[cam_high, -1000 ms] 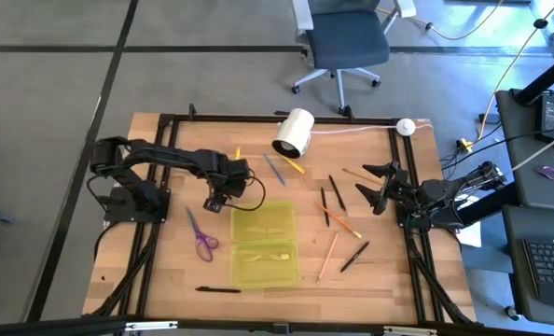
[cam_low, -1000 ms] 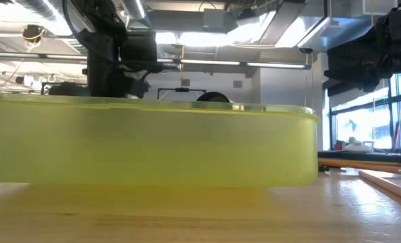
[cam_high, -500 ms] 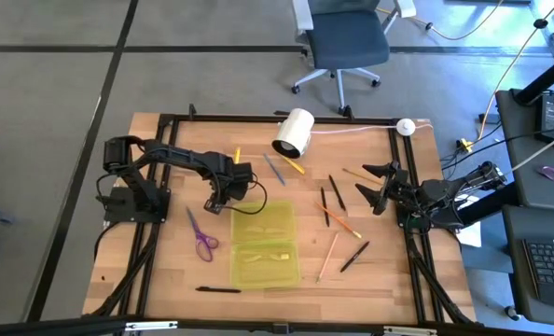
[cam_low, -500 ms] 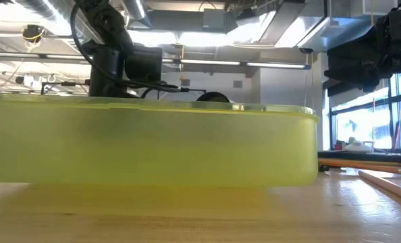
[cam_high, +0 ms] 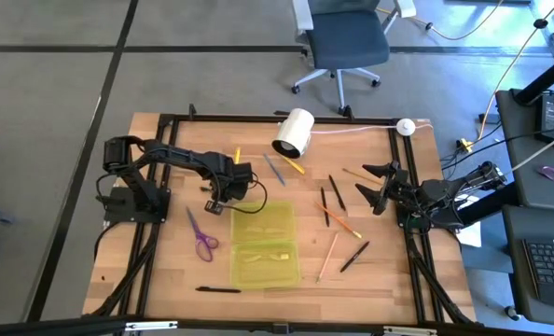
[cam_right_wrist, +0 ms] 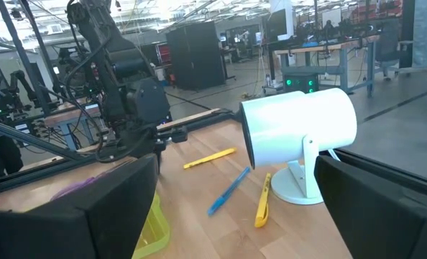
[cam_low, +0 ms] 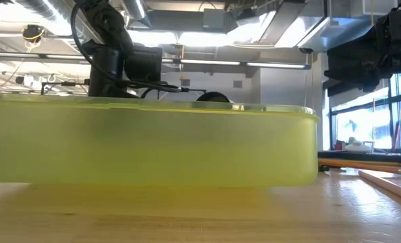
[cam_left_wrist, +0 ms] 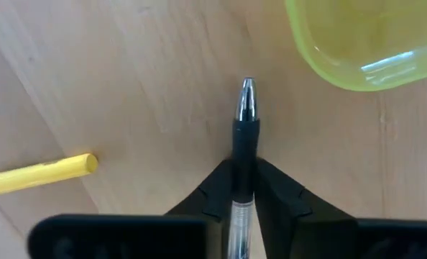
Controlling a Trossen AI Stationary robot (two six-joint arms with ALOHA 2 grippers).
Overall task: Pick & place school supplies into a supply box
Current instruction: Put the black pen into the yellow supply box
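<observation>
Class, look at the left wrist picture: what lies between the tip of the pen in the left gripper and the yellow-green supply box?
Only bare wooden table. The left gripper holds the pen short of the supply box.

arms: 2, black, jointed | cables: black loops | left pincer (cam_left_wrist: 245, 188): wedge fingers, prob matte plastic

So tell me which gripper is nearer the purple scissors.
Left. The left gripper sits just beyond the purple scissors; the right gripper waits across the table.
</observation>
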